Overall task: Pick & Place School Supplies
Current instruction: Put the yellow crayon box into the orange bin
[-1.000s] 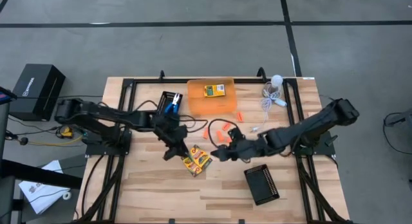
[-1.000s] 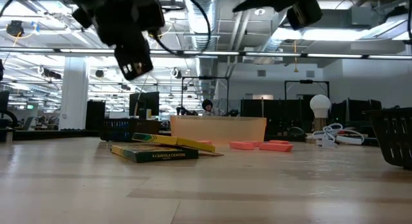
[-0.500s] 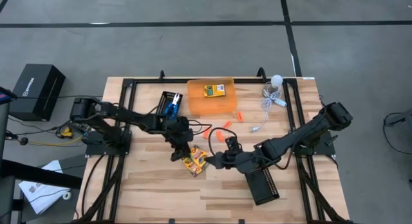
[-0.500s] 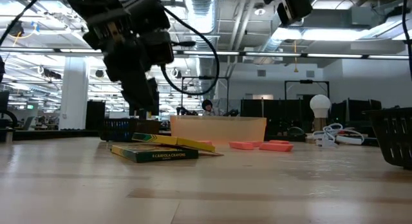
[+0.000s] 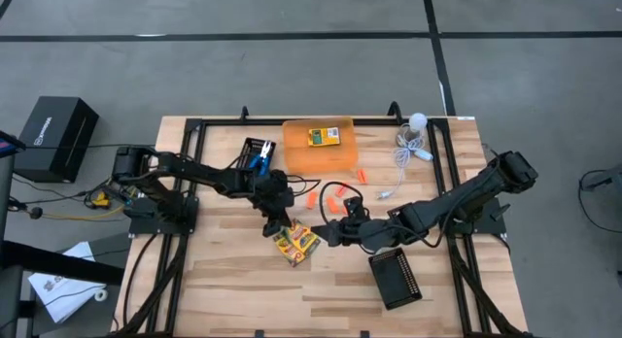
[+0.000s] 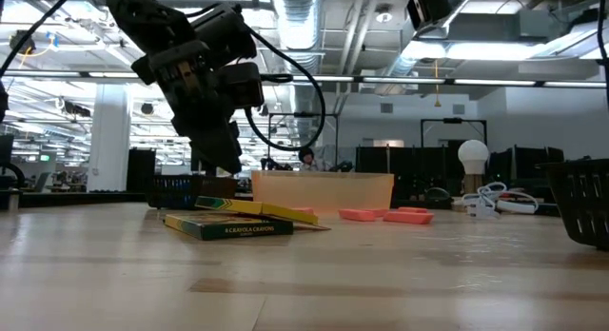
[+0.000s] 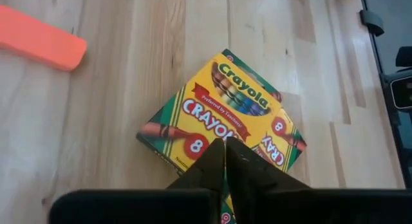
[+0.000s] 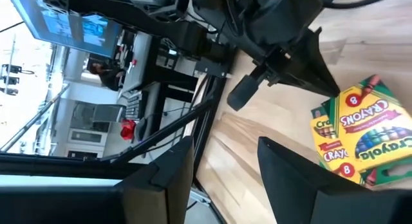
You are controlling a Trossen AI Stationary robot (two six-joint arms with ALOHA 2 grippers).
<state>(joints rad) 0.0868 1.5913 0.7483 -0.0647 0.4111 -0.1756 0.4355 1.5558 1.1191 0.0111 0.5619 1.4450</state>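
Two yellow-and-green crayon boxes (image 5: 297,245) lie stacked askew on the wooden table (image 5: 243,289), the upper tilted on the lower (image 7: 219,108). My left gripper (image 7: 224,147) is shut and slants down just above the boxes' far-left end. In the low view its tips (image 6: 228,169) stand clear above the boxes (image 6: 228,224). My right gripper (image 8: 222,185) is open. It hovers to the right of the boxes (image 8: 360,130), pointing at them. Orange sticks (image 5: 335,197) lie behind the boxes. Blue-handled pliers (image 5: 258,160) rest in a black tray.
An orange bin (image 5: 319,146) at the far edge holds another crayon box (image 5: 324,137). A black ridged tray (image 5: 396,278) lies near my right arm. A white cable with a bulb (image 5: 413,134) is at the far right. Bare wood lies toward the near edge.
My left gripper has come down and toward the table's right, onto the spot over the crayon boxes, and its fingers have shut. The boxes have not moved. My right gripper has tipped a little while staying beside the boxes.
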